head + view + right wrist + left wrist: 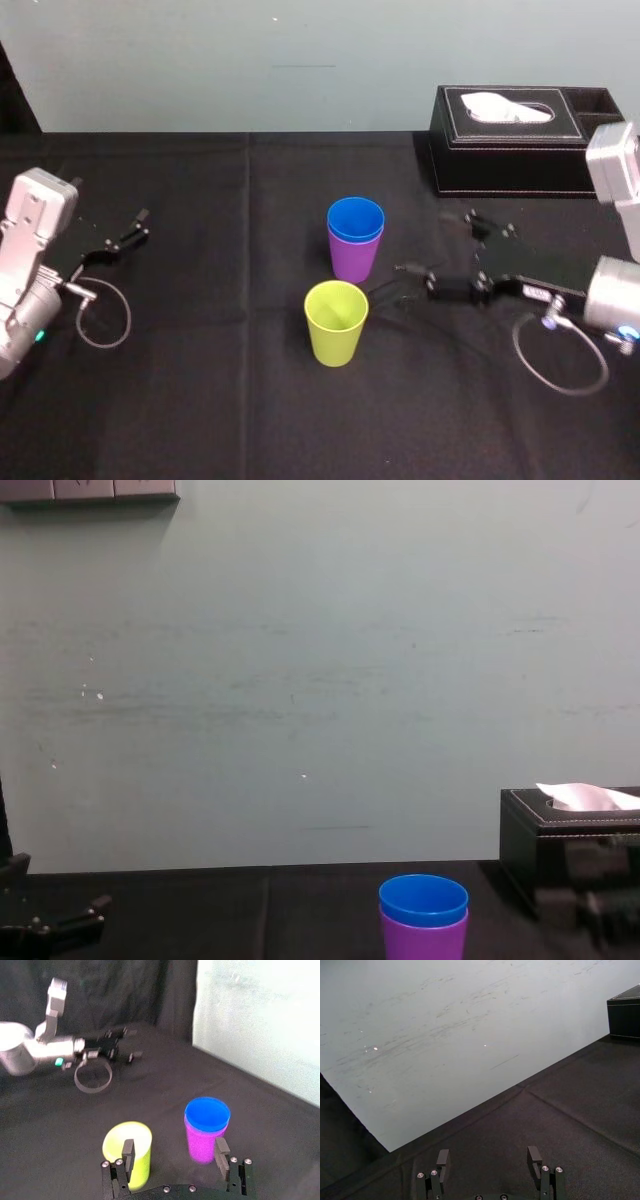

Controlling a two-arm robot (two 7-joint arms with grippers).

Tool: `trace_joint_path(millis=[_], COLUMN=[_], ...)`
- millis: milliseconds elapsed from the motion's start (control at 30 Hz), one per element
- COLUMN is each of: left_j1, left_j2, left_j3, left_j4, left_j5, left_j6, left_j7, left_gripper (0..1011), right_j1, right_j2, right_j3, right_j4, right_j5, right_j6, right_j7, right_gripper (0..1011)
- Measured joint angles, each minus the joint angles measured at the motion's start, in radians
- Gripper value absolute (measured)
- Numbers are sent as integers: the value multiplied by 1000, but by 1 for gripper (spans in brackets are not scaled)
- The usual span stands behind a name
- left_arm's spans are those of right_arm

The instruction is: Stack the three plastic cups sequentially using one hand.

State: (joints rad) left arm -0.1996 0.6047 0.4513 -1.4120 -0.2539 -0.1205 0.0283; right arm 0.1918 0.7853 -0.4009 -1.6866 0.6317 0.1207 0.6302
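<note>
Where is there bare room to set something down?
Bare cloth: between the left pincer and the yellow-green cup, and along the front edge. Crowded on the right: the right pincer beside the blue cup nested in the purple cup, tissue box behind.

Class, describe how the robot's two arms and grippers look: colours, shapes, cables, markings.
The left arm and right arm have rounded silver-grey housings, each with a small teal light near the wrist. A black cable loops beside each wrist. The left gripper and right gripper are black, with long straight fingers fastened by silver screws.
</note>
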Motion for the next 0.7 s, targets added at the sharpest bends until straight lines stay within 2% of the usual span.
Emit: trace_joint_path(millis=[167, 300, 500, 700], left_j1=[0, 0, 0, 0], left_j2=[0, 0, 0, 0], left_j3=[0, 0, 0, 0], left_j4=[0, 0, 0, 0], left_j5=[0, 0, 0, 0], left_j6=[0, 0, 0, 0], left_j7=[0, 0, 0, 0], left_gripper=[1011, 1011, 1012, 1011], right_j1=[-29, -35, -35, -21], right_j2=[47, 58, 46, 13], right_j3=[-29, -56, -88, -110], right_j4=[-6, -2, 12, 40], right_j5=[-38, -67, -103, -120], right_j6=[-8, -24, -44, -46], right_j7=[31, 61, 77, 80], right_gripper=[1000, 1000, 1000, 1000])
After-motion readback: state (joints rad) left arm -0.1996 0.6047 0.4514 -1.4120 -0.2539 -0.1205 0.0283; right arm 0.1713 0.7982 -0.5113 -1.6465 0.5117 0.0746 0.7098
